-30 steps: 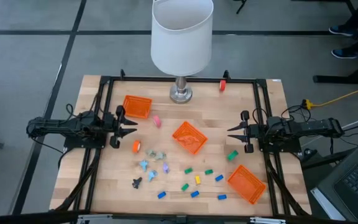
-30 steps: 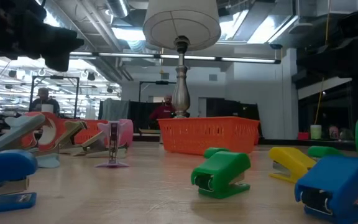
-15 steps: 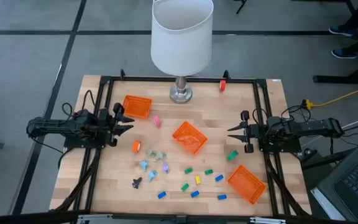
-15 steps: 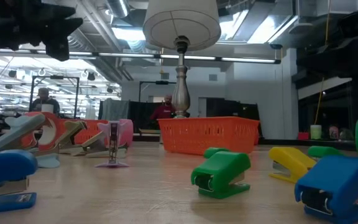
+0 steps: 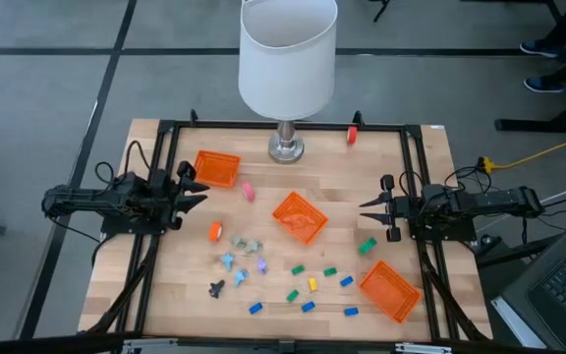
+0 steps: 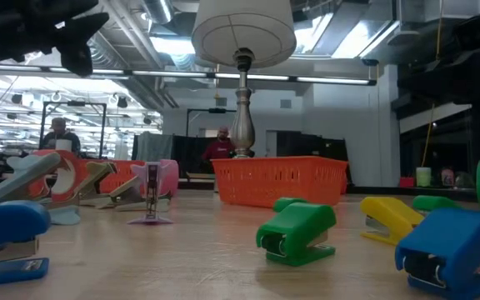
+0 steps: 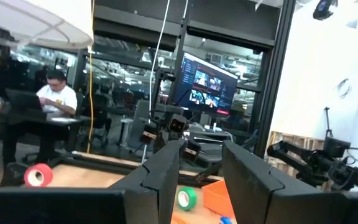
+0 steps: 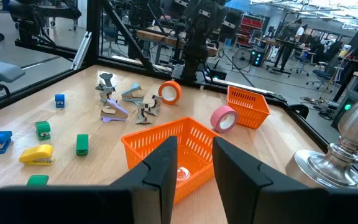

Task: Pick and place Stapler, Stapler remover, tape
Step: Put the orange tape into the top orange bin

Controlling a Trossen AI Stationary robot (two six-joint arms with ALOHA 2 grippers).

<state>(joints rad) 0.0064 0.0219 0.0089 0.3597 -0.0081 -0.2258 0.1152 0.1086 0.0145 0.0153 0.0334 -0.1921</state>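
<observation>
Left pincer [image 5: 197, 187] part-open, empty, raised well above the table, still rising; right pincer [image 5: 368, 208] parked, slightly parted, empty.

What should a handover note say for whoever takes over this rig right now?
Left gripper: at the table's left edge, jaws apart, empty.
Right gripper: at the right edge, jaws slightly apart, empty.
Tape: orange roll and pink roll loose on the table, red roll at the far edge.
Staplers and stapler removers scattered near the front.
Three orange baskets.
Done: nothing visibly placed. Left: everything.
</observation>
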